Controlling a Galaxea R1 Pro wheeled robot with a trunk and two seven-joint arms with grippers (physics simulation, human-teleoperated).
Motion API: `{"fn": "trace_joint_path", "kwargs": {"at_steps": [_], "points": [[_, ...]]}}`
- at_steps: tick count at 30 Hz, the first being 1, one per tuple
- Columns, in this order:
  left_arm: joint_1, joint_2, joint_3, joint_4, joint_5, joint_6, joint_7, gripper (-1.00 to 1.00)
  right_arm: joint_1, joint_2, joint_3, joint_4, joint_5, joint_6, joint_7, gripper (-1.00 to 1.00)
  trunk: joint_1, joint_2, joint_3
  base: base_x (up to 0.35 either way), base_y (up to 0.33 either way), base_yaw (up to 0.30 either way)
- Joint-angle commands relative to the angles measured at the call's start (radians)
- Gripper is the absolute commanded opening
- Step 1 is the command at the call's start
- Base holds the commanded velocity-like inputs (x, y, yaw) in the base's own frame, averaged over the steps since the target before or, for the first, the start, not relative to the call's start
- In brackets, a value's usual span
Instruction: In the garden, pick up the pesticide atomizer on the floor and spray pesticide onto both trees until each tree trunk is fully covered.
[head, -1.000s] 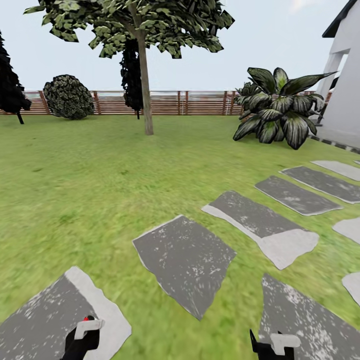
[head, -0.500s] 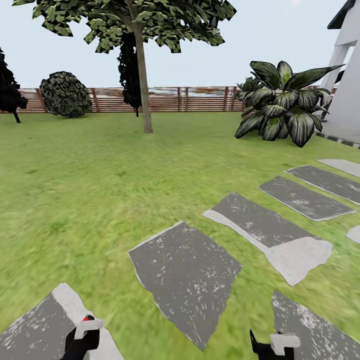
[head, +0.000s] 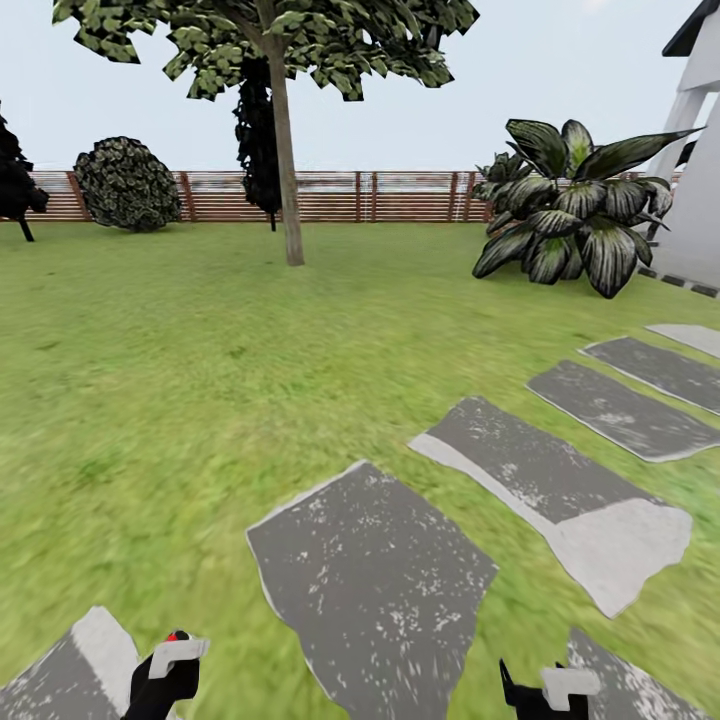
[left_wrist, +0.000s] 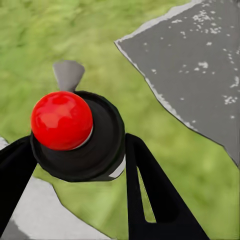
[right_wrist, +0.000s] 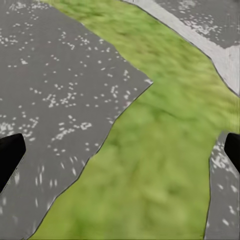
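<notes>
The left gripper's (left_wrist: 77, 142) two black fingers (left_wrist: 145, 185) are clamped on either side of the pesticide atomizer (left_wrist: 100, 130), a round black bottle topped by a glossy red ball with a small grey nozzle ahead of it. It is off the floor and carried low at the robot's 7 o'clock in the head view. The right gripper's (right_wrist: 122, 150) fingers (right_wrist: 10, 155) stand wide apart with nothing between them, over grass and paving at 5 o'clock.

The pick-up looks done, so the step in hand seems to be the drive to the first tree. Its pale grey-brown, slightly leaning tree trunk (head: 290, 200) rises well off at 11 o'clock under a blocky dark green canopy (head: 270, 40). Next, I judge, the base must close in across the lawn, then the left arm must lift and aim the nozzle at the bark.

The floor (head: 150, 380) is blurry green grass, with irregular grey stepping stones (head: 375, 580) running from 6 toward 2 o'clock. A reddish-brown slatted wooden fence (head: 400, 195) closes the garden at 12. Before it stands a round dark bush (head: 125, 185) at 10, with a broad-leaved striped plant (head: 570, 220) and a white building corner (head: 700, 210) at 2.
</notes>
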Motion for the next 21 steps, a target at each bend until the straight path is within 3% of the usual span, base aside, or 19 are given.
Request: {"fn": "trace_joint_path", "kwargs": {"at_steps": [1,21], "points": [[-0.001,0.0,0.004,0.001,0.004,-0.003,-0.005,-1.0,0.0,0.0,-0.001,0.001,0.001,-0.003,0.0,1.0,0.0,0.0,-0.001,0.337,0.0,0.0],[-0.001,0.0,0.004,0.001,0.004,-0.003,-0.005,-1.0,0.0,0.0,-0.001,-0.001,0.001,-0.003,0.0,1.0,0.0,0.0,-0.001,0.337,0.0,0.0]]}}
